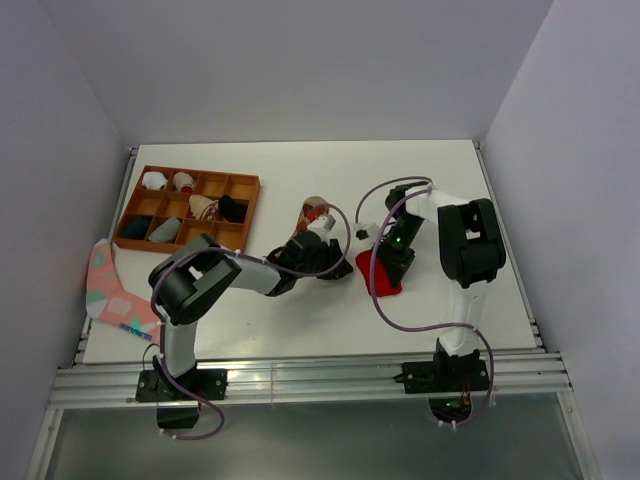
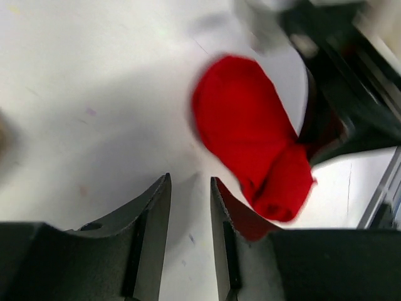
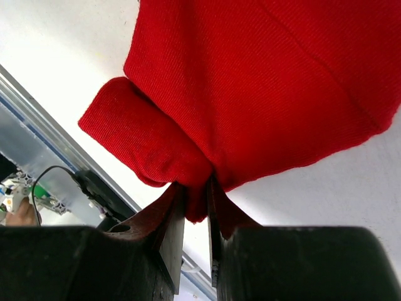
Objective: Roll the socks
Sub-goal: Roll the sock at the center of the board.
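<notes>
The red sock (image 1: 380, 277) lies on the white table, partly folded. In the right wrist view the red sock (image 3: 263, 81) fills the top, and my right gripper (image 3: 195, 194) is shut on a pinched fold of it. My left gripper (image 1: 337, 266) is just left of the sock, low over the table. In the left wrist view my left gripper (image 2: 190, 188) stands open with bare table between its fingers, and the red sock (image 2: 250, 144) lies just beyond its right finger. The tan-brown argyle sock (image 1: 314, 212) lies behind the left wrist, partly hidden.
A wooden compartment tray (image 1: 243, 184) holding several rolled socks stands at the back left. A pink sock (image 1: 108, 288) with teal and white markings lies at the table's left edge. The right arm (image 2: 351, 81) shows in the left wrist view beyond the red sock.
</notes>
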Robot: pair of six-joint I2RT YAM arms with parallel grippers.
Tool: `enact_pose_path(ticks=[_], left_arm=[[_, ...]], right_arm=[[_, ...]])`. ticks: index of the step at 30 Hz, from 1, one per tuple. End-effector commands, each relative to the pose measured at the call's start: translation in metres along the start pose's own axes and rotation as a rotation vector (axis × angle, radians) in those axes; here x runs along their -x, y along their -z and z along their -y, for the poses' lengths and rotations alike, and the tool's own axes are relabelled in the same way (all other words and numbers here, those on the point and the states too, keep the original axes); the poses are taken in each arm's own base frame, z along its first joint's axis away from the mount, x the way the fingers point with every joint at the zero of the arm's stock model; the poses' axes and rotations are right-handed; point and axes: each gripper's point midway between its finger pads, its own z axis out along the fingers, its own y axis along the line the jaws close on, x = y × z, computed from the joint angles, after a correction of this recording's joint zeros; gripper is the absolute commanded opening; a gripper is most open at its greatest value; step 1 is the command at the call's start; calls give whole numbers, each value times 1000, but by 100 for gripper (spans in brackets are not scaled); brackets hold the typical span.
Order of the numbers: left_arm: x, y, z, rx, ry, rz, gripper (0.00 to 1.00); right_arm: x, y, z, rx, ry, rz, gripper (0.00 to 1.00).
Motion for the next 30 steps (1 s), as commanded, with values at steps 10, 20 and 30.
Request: enact_pose_path(ticks=[10,20,30], left_arm=[[-7,14,93,-281,-376,41,43],[-12,-3,106,-285,-491,9,47],[-35,-16,92,-285,-488,-59,47]], right_arm=[[7,-17,39,-102,48,-55,9],[6,-17,38,-94,40,-63,8],[5,-18,37,-91,40,-67,8]])
